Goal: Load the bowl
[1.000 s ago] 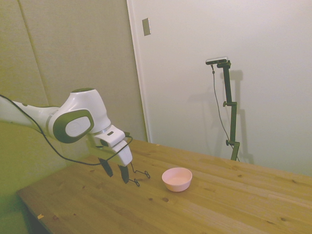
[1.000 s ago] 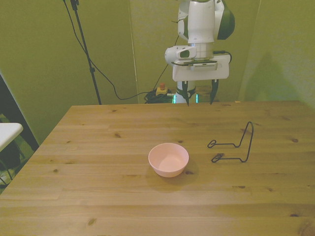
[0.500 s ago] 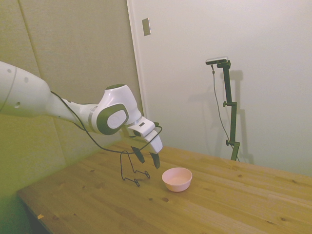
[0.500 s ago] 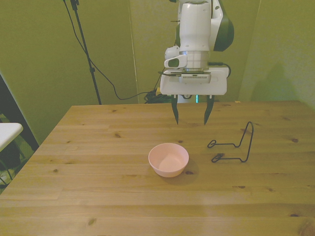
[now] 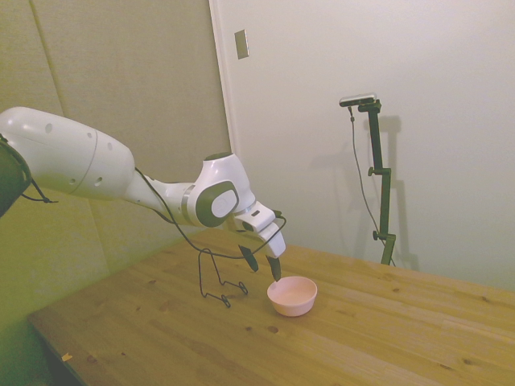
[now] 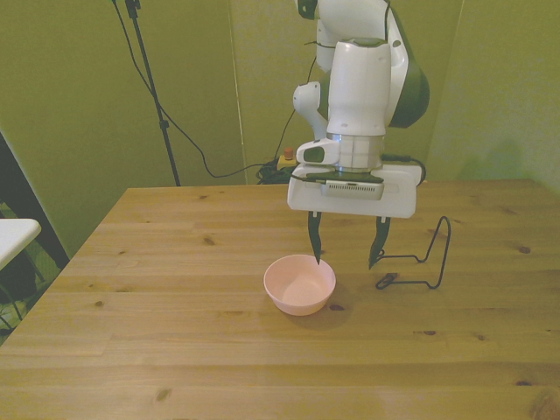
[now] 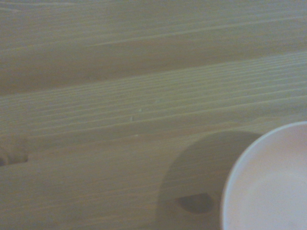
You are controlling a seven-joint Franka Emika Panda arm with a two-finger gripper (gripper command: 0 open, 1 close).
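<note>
White robot arm reaches in over a wooden table, w/ its gripper pointing down, low over the tabletop. Its two dark fingers are spread wide apart & hold nothing.

Pale pink bowl sits upright near the table's middle; looks empty inside. In the front view, one finger's tip lies at the bowl's far rim on its right-hand part, while the other finger hangs past the bowl on the front view's right, between bowl & a thin black wire rack. Side view shows the gripper just above & beside the bowl, nearest fingertip close to the rim; can't tell if it touches.

Rack stands on the table, just to the front view's right of the bowl, apart from it: tall upright loop w/ two feet flat on the wood. In the side view the rack is to the left of the gripper.

Wrist view, blurry: wood grain & a curved slice of the bowl, w/ a dark shadow on the wood next to it.
</note>
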